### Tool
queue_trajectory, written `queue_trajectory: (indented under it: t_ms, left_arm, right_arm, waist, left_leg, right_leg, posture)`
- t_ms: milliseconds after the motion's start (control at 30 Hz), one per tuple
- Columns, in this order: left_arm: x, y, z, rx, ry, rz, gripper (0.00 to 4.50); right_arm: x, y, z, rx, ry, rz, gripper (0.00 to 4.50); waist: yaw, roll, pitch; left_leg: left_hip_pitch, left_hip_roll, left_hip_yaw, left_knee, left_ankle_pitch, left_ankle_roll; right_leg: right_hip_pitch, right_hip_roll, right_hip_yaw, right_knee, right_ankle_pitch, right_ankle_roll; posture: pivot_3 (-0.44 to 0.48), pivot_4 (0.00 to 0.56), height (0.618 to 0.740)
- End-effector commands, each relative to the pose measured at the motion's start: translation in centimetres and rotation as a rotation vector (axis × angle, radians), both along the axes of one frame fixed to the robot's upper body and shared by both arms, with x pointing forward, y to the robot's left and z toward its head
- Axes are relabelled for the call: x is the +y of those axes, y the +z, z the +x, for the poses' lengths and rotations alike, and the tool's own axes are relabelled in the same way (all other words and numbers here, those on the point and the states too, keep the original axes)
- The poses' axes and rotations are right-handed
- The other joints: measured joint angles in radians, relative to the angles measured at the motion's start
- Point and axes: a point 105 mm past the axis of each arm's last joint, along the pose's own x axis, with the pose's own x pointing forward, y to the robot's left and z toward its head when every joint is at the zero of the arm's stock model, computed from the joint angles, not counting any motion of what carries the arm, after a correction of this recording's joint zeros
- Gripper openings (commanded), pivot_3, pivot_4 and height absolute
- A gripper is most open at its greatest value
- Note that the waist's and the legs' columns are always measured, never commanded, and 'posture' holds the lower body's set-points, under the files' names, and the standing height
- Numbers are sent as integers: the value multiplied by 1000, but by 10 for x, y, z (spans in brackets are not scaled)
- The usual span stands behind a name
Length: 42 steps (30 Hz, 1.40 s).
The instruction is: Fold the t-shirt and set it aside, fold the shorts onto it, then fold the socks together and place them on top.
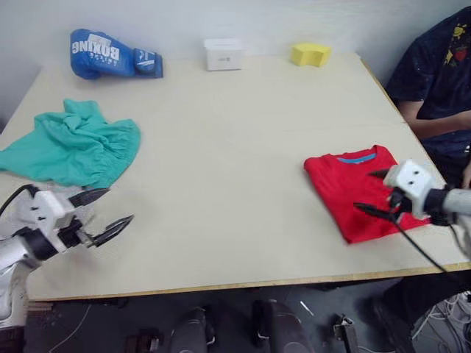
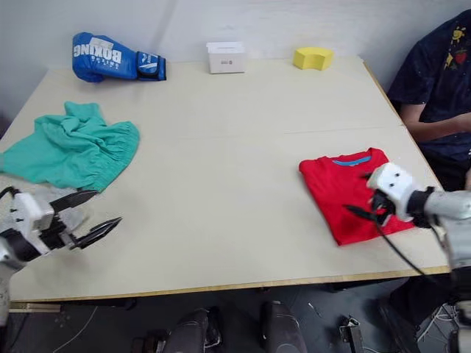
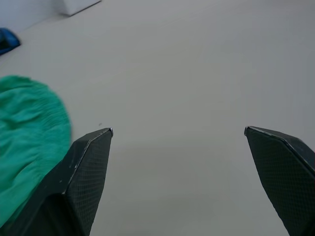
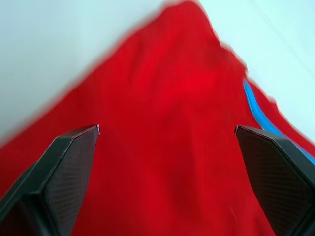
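Observation:
The red t-shirt (image 1: 346,187) lies folded into a rectangle near the table's right edge, its blue neckband (image 4: 256,104) facing the far side. My right gripper (image 1: 363,190) hovers open just over the shirt's right part, with red cloth between and below its fingers (image 4: 64,167). Crumpled at the left side of the table are the teal shorts (image 1: 73,147). My left gripper (image 1: 121,205) is open and empty near the front-left corner, just in front of the shorts (image 3: 24,157). A light grey bit of the socks (image 2: 68,218) shows under that gripper, mostly hidden.
Along the table's far edge sit a blue boxing glove (image 1: 110,55), a white box (image 1: 223,54) and a yellow sponge (image 1: 310,54). A person in a dark shirt (image 1: 434,73) sits at the right side. The table's front edge (image 1: 221,285) is close to both grippers.

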Motion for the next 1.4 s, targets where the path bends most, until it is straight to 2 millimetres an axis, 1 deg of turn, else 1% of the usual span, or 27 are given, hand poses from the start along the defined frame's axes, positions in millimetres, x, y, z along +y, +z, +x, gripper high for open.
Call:
queue_trajectory:
  t_ms: [33, 67, 133, 167, 200, 233, 300, 367, 433, 500, 567, 600, 633, 667, 700, 800, 833, 900, 967, 1033, 1100, 1167, 1200, 1233, 1300, 1333, 1400]
  left_arm:
    - [41, 11, -25, -74, 232, 2, 4500]
    - [51, 11, -32, -82, 299, -7, 4500]
    - [73, 5, -49, -76, 431, -33, 4500]
    - [85, 1, -58, -61, 504, -44, 4500]
    - [96, -6, -68, -27, 583, -59, 4500]
    - [106, -13, -79, 10, 649, -81, 4500]
    - [119, -17, -96, 26, 750, -111, 4500]
    - [122, -16, -102, 32, 783, -144, 4500]
    - [119, -13, -100, 37, 770, -180, 4500]
    - [103, -2, -83, 33, 675, -214, 4500]
    - [86, 12, -60, 38, 563, -224, 4500]
    - [78, 17, -49, 57, 513, -233, 4500]
    - [70, 20, -36, 94, 468, -216, 4500]
    - [63, 24, -22, 125, 441, -204, 4500]
    - [60, 26, -14, 147, 430, -193, 4500]
    - [40, 41, 33, 182, 362, -126, 4500]
    - [33, 41, 45, 219, 340, -111, 4500]
    - [27, 37, 65, 280, 309, -5, 4500]
    - [22, 44, 94, 275, 288, -10, 4500]
    - [10, 40, 113, 336, 226, -7, 4500]
    - [11, 30, 128, 383, 240, 63, 4500]
    - [19, 22, 141, 393, 297, 148, 4500]
    - [19, 21, 148, 375, 307, 156, 4099]
    - [14, 20, 155, 373, 306, 122, 3881]
    - [9, 14, 164, 372, 307, 153, 3246]
    - [4, 14, 168, 361, 301, 152, 2942]
    - [-5, 17, 176, 326, 281, 124, 2274]
  right_arm:
    - [29, 24, -6, -154, 69, 101, 4478]
    - [35, 23, -7, -161, 73, 132, 4478]
    - [45, 19, -12, -187, 105, 138, 4478]
    - [50, 19, -16, -230, 131, 125, 4478]
    - [54, 14, -22, -231, 155, 126, 4478]
    - [58, 8, -28, -223, 168, 131, 4478]
    - [64, -3, -39, -213, 189, 141, 4478]
    - [67, -4, -45, -233, 189, 178, 4478]
    - [68, -2, -47, -254, 186, 216, 4478]
    - [74, -1, -54, -237, 224, 274, 4478]
    - [76, 3, -59, -231, 229, 340, 4478]
    - [76, 5, -61, -234, 230, 356, 4478]
    - [76, 7, -62, -232, 226, 367, 4478]
    - [77, 8, -62, -233, 217, 375, 4478]
    - [77, 10, -62, -232, 211, 381, 4478]
    - [84, 8, -66, -221, 205, 396, 4478]
    - [86, 6, -67, -217, 207, 395, 4478]
    - [89, 4, -68, -214, 206, 395, 4478]
    - [90, 5, -64, -229, 186, 401, 4478]
    - [90, 7, -62, -245, 175, 399, 4478]
    - [88, 8, -61, -253, 168, 394, 4478]
    - [84, 9, -62, -260, 150, 390, 4478]
    - [82, 8, -62, -262, 134, 391, 4500]
    - [79, 7, -63, -259, 115, 400, 4500]
    - [80, 2, -68, -245, 116, 394, 4500]
    - [82, 0, -70, -241, 119, 392, 4500]
    - [82, 0, -72, -235, 112, 397, 4500]
  waist:
    - [-7, 2, 1]
    - [-14, 2, 2]
    - [-22, 4, 4]
    - [-19, 3, 5]
    - [-3, 3, 5]
    - [12, 2, 6]
    - [39, 1, 6]
    - [57, 1, 6]
    - [62, 2, 6]
    - [62, 3, 5]
    - [66, 1, 4]
    - [70, 1, 4]
    - [71, 1, 4]
    - [73, 1, 4]
    - [73, 1, 4]
    - [75, 1, 4]
    - [76, 1, 4]
    - [73, 0, 4]
    - [67, -1, 4]
    - [67, -2, 5]
    - [61, -3, 4]
    - [56, -4, 4]
    - [54, -4, 5]
    - [54, -5, 5]
    - [56, -7, 5]
    - [56, -8, 5]
    - [54, -9, 6]
  left_leg:
    - [-1, -4, -8, -1, -2, 4]
    - [1, -12, -25, -9, 5, 16]
    - [0, -29, -56, -18, 16, 19]
    - [-1, -39, -72, -21, 22, 21]
    - [-2, -41, -74, -19, 22, 21]
    - [-3, -41, -73, -16, 21, 21]
    - [-2, -41, -72, -15, 19, 20]
    - [-2, -40, -71, -15, 17, 16]
    - [-3, -38, -71, -14, 17, 16]
    - [-12, -32, -73, -16, 16, 16]
    - [-12, -32, -72, -16, 17, 16]
    - [-11, -32, -72, -16, 17, 16]
    - [-11, -32, -72, -17, 18, 15]
    - [-11, -32, -70, -16, 18, 14]
    - [-11, -33, -70, -16, 18, 14]
    - [-12, -36, -64, -16, 18, 14]
    - [-12, -36, -62, -16, 21, 16]
    - [-13, -37, -59, -16, 25, 13]
    - [-11, -36, -55, -16, 25, 13]
    - [-11, -36, -54, -15, 28, 13]
    - [-11, -36, -53, -15, 29, 12]
    - [-10, -36, -51, -15, 29, 13]
    - [-10, -35, -50, -15, 29, 13]
    - [-10, -35, -50, -15, 29, 13]
    - [-11, -35, -50, -14, 30, 13]
    - [-12, -35, -50, -13, 30, 13]
    - [-12, -35, -50, -9, 29, 15]
  right_leg:
    - [6, -3, -6, -2, 0, 0]
    - [17, -12, -25, -6, -1, 2]
    - [34, -27, -57, -8, -4, 7]
    - [40, -36, -72, -7, -9, 14]
    - [39, -38, -72, -5, -11, 18]
    - [38, -39, -69, -4, -13, 18]
    - [38, -38, -66, -4, -12, 17]
    - [38, -38, -64, -7, -11, 14]
    - [36, -36, -63, -14, -9, 12]
    - [37, -29, -62, -28, -4, 1]
    - [36, -29, -54, -26, -7, 0]
    - [35, -28, -54, -26, -10, -3]
    - [35, -28, -54, -25, -10, -3]
    - [33, -28, -55, -23, -4, 8]
    - [32, -29, -55, -19, -3, 8]
    - [26, -32, -53, -11, -5, 9]
    - [24, -32, -52, -8, -7, 10]
    - [22, -32, -51, -5, -7, 10]
    - [21, -31, -50, -2, -7, 10]
    - [20, -29, -50, 0, -6, 11]
    - [19, -28, -50, 0, -4, 10]
    - [19, -27, -50, 1, -4, 10]
    - [18, -27, -50, 1, -4, 10]
    - [18, -27, -50, 1, -4, 10]
    - [17, -24, -50, 2, -5, 10]
    - [17, -21, -50, 4, -5, 10]
    - [17, -21, -49, 6, -5, 11]
  posture:
    - [0, 150, 740]
    - [0, 150, 740]
    - [0, 150, 740]
    - [0, 150, 740]
    - [0, 150, 740]
    - [0, 150, 740]
    - [0, 150, 740]
    - [0, 150, 740]
    - [0, 150, 740]
    - [0, 150, 740]
    - [0, 150, 740]
    - [0, 150, 740]
    - [0, 150, 740]
    - [0, 150, 740]
    - [0, 150, 740]
    - [0, 150, 740]
    - [0, 150, 740]
    - [0, 150, 740]
    - [0, 150, 740]
    - [0, 150, 740]
    - [0, 150, 740]
    - [0, 150, 740]
    - [0, 150, 740]
    - [0, 150, 740]
    - [0, 150, 740]
    - [0, 150, 740]
    - [0, 150, 740]
